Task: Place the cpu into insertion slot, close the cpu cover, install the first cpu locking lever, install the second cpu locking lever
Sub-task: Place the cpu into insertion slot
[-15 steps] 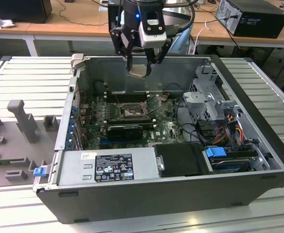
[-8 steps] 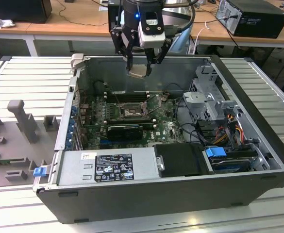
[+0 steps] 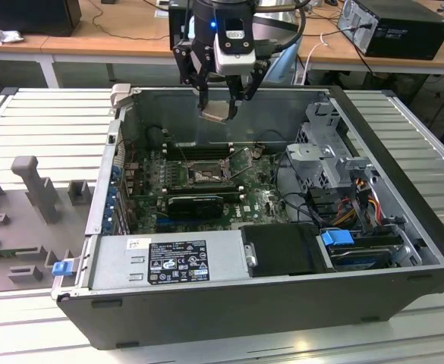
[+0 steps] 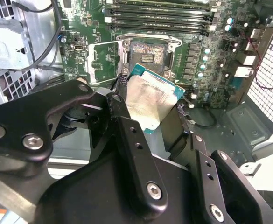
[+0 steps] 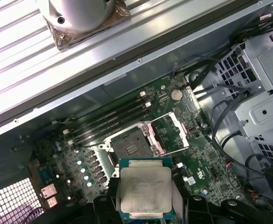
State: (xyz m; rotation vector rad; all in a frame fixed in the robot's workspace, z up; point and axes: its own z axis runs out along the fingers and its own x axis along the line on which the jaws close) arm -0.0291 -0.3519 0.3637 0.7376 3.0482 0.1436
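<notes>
Black metal comes first in the second wrist view: the gripper [image 4: 150, 119] has its fingers [image 4: 127, 135] closed tightly on two opposite edges of the cpu [image 4: 151, 100]. The chip shows its pale silver face and a thin green border. In the exterior view the gripper [image 3: 218, 106] holds the cpu [image 3: 216, 112] in the air inside the open computer case [image 3: 282, 318], well apart from the motherboard [image 3: 263, 201] below it.

Under the chip lies the insertion slot [image 4: 148, 52], dark, uncovered and with nothing in it. The cpu cover [image 4: 102, 63] is swung open just beside the slot, so the green board is visible through its window.

Behind the slot run the long black memory slots [image 4: 159, 18]. Farther away, the case stands on a grooved metal table [image 3: 47, 121].
</notes>
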